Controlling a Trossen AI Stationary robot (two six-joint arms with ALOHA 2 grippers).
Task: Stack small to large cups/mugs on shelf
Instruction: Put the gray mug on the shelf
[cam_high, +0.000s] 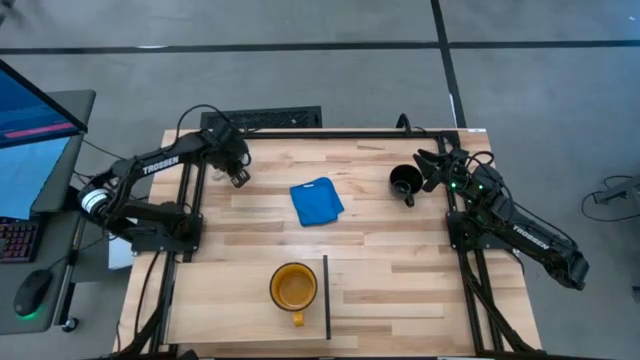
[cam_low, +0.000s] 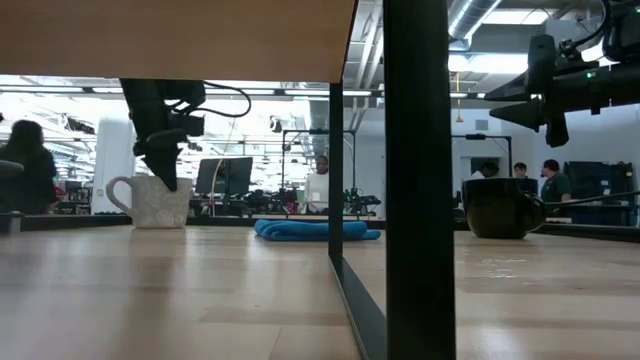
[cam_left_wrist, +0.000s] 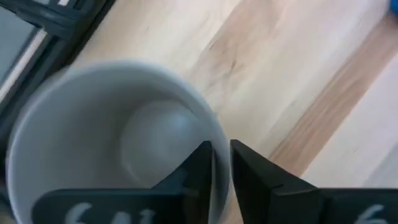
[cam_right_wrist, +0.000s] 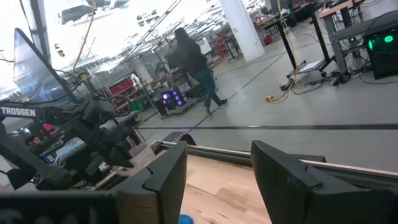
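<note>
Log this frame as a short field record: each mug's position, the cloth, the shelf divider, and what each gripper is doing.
yellow mug: on the pale shelf panel, handle toward the near edge, beside the dark divider
black mug: on the tabletop, far right, just in front of the right gripper
grey-white mug: far left, under the left gripper
blue cloth: lying mid-table
left gripper: fingers straddling the grey-white mug's rim, one inside, one outside
right gripper: open, raised beside the black mug, holding nothing
stacking: not yet begun
</note>
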